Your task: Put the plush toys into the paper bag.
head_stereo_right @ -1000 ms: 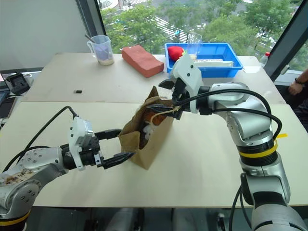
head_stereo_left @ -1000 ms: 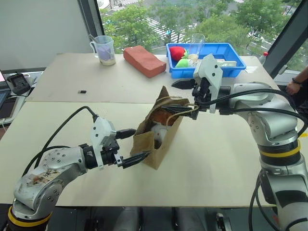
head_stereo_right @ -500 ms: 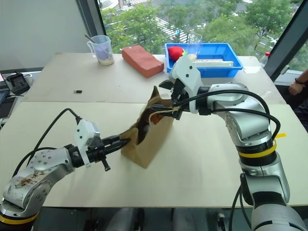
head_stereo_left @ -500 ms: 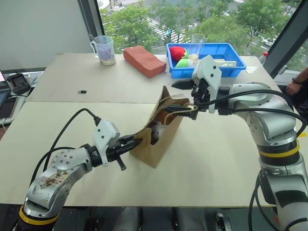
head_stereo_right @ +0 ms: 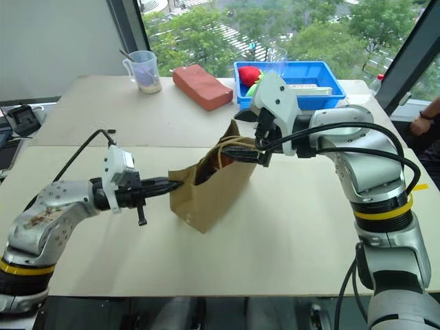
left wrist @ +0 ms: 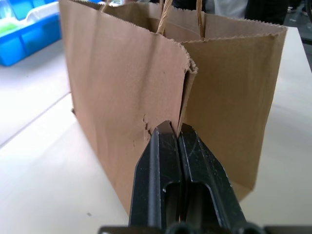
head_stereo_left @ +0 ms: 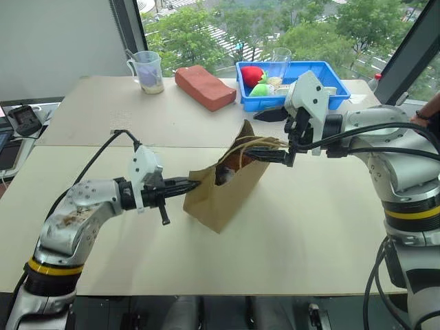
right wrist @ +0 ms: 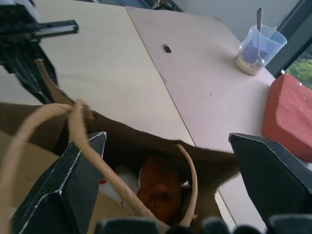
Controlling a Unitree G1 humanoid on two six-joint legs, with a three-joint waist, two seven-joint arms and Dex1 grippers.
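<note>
Brown paper bag [head_stereo_left: 223, 192], one, mid-tabletop, holding two plush toys [right wrist: 158, 187].
Left gripper [left wrist: 171, 130] pinches its side edge; right gripper [right wrist: 165, 156] gapes wide at the rim, one finger through a handle.

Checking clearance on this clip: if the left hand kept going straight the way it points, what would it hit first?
The paper bag. The left hand, shut, already sits at the bag's folded side edge, so pushing on would likely press into that wall; exact contact is hard to judge.
</note>
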